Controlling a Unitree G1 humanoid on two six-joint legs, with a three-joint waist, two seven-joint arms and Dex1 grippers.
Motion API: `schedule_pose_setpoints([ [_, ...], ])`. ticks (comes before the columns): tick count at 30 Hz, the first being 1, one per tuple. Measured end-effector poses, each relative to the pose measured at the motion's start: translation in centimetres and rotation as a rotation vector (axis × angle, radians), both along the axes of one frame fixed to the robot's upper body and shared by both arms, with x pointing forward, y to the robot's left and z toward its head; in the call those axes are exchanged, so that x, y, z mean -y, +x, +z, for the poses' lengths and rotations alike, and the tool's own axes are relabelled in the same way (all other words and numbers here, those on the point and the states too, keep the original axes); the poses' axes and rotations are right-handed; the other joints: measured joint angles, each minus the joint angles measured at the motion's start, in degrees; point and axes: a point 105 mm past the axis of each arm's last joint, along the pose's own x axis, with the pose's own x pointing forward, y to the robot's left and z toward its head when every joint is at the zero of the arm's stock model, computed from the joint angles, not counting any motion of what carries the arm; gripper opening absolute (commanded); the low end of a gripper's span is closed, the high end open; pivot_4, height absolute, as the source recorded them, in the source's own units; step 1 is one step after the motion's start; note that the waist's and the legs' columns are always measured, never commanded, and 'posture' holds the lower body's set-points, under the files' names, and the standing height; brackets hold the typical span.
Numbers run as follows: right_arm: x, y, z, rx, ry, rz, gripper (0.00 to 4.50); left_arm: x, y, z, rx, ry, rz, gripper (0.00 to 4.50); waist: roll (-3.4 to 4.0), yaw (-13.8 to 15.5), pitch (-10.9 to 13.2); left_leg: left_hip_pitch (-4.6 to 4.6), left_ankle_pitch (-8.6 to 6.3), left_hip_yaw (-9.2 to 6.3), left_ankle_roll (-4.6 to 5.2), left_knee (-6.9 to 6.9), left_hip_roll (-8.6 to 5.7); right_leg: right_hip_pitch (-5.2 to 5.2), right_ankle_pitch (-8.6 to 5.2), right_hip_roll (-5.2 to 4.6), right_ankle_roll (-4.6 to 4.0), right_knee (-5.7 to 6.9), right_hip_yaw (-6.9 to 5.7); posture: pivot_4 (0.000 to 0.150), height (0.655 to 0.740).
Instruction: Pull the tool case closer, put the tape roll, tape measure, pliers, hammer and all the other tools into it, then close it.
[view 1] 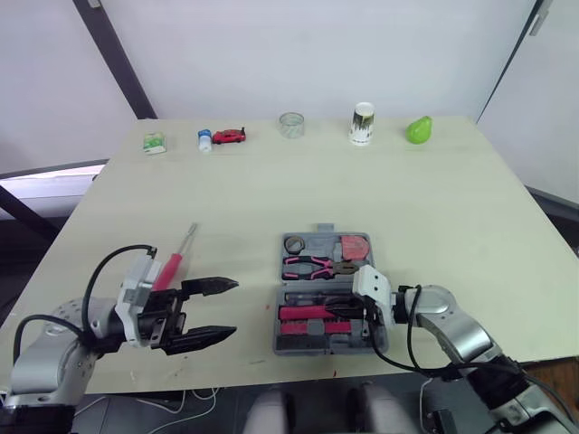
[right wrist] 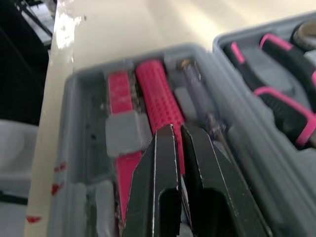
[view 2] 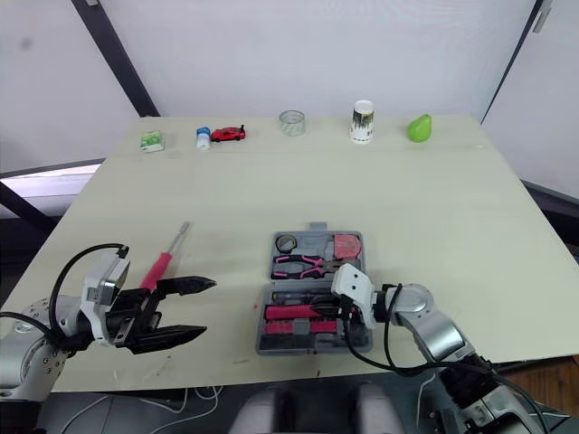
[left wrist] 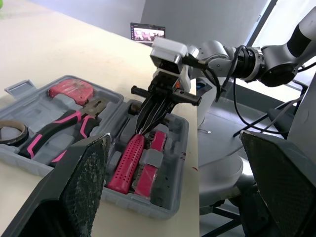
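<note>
The grey tool case [view 1: 326, 237] lies open near the table's front edge. Its far half holds a tape roll [view 1: 294, 243], pink-handled pliers [view 1: 312, 266] and a red tape measure [view 1: 355, 246]. A pink-gripped hammer handle [view 1: 303, 313] lies in the near half. My right gripper [view 1: 342, 316] is shut, its tips [right wrist: 175, 129] down on that pink handle [right wrist: 155, 94] inside the near half. A pink-handled screwdriver [view 1: 172, 265] lies on the table left of the case. My left gripper [view 1: 233, 308] stands open just in front of it, pointing toward the case, with nothing between its fingers.
Along the far edge stand a green packet [view 1: 155, 143], a small bottle [view 1: 205, 139], a red toy car [view 1: 230, 136], a clear round container [view 1: 291, 124], a white cup [view 1: 362, 123] and a green pear [view 1: 418, 129]. The case sits close to the front edge.
</note>
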Motion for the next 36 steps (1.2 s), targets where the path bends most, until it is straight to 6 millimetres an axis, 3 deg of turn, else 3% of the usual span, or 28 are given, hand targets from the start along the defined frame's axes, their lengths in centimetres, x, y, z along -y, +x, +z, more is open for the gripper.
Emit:
schedule_pose_setpoints([
  [10, -0.6, 0.5, -1.4, -0.050, -0.042, 0.014, 0.22, -0.1, -0.2, -0.4, -0.001, 0.008, 0.008, 4.50, -0.13, -0.13, -0.15, 0.44, 0.00, 0.01, 0.00, -0.01, 0.04, 0.34, -0.01, 0.03, -0.02, 0.05, 0.04, 0.150, 0.7400],
  [14, -0.6, 0.4, -2.0, -0.078, -0.050, 0.018, 0.22, 0.0, -0.2, -0.5, 0.007, -0.002, 0.009, 4.50, -0.25, -0.20, -0.41, 1.21, 0.00, 0.10, 0.00, -0.17, 0.06, 1.00, -0.11, 0.04, -0.19, -0.02, 0.11, 0.150, 0.7400],
  [22, -0.5, 0.4, -2.4, -0.079, -0.055, 0.019, 0.22, -0.2, -0.1, -0.7, -0.004, -0.008, 0.020, 4.50, -0.33, -0.09, -0.96, 1.25, 0.00, 0.09, 0.00, -0.20, 0.05, 1.03, -0.14, 0.01, -0.25, -0.03, 0.11, 0.150, 0.7400],
  [26, 0.1, 0.8, -0.7, -0.100, 0.103, -0.134, 0.22, -0.1, 0.0, -1.5, -0.026, -0.044, 0.080, 4.50, -0.28, 0.08, -0.71, 0.98, -0.01, 0.04, -0.01, -0.15, 0.07, 0.86, -0.06, -0.09, -0.09, -0.05, 0.07, 0.150, 0.7400],
  [28, 0.7, 1.7, 2.2, -0.049, 0.199, -0.205, 0.22, -0.1, 0.4, -1.9, -0.041, -0.062, 0.129, 4.50, 0.09, 0.14, -0.44, 0.61, 0.00, 0.14, -0.01, -0.10, 0.04, 0.44, -0.01, -0.17, -0.01, 0.06, 0.20, 0.150, 0.7400],
  [31, 2.1, 2.3, 8.0, 0.102, 0.362, -0.273, 0.22, -0.1, 1.3, -2.1, -0.034, -0.089, 0.217, 4.50, 0.07, 0.26, -0.45, 0.35, 0.00, -0.04, -0.01, -0.10, 0.01, 0.30, -0.01, -0.09, -0.01, 0.01, 0.03, 0.150, 0.7400],
  [32, 2.5, 2.2, 8.9, 0.125, 0.387, -0.288, 0.22, -0.2, 1.4, -2.2, -0.034, -0.094, 0.236, 4.50, 0.03, 0.25, -0.47, 0.32, -0.01, -0.07, -0.01, -0.12, 0.01, 0.29, -0.01, -0.07, -0.02, -0.01, -0.02, 0.150, 0.7400],
  [36, 5.2, 1.7, 8.1, 0.079, 0.353, -0.379, 0.22, -0.7, 2.0, -2.2, -0.028, -0.112, 0.310, 4.50, 0.09, 0.53, -0.43, 0.09, -0.01, -0.12, -0.01, -0.17, -0.02, 0.15, -0.02, -0.14, -0.03, -0.11, -0.10, 0.150, 0.7400],
])
